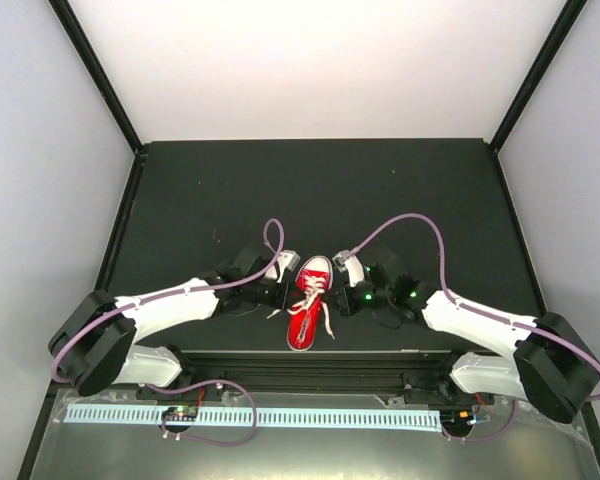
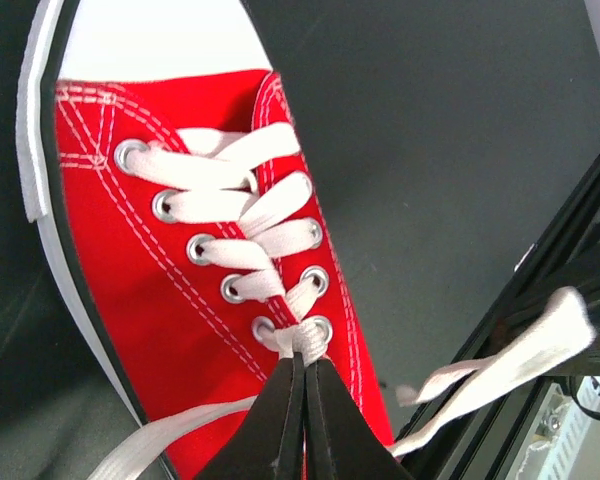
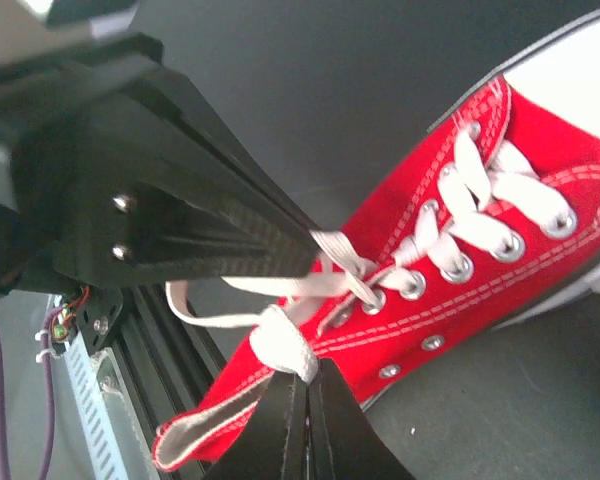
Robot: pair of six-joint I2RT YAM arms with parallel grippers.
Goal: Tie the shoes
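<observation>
Here, left claw point(image 2: 302, 368) and right claw point(image 3: 306, 378) pinch the sneaker's point(image 2: 130, 280) laces point(image 2: 242, 208).

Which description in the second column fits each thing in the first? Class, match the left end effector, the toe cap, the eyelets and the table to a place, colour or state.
Column A
1. left end effector
2. toe cap
3. eyelets
4. table

Column B
a. silver rings along the lacing
b. shut on a lace
c. dark surface under the shoe
d. white, at the shoe's far end

Pairs: 1-b, 2-d, 3-a, 4-c
</observation>
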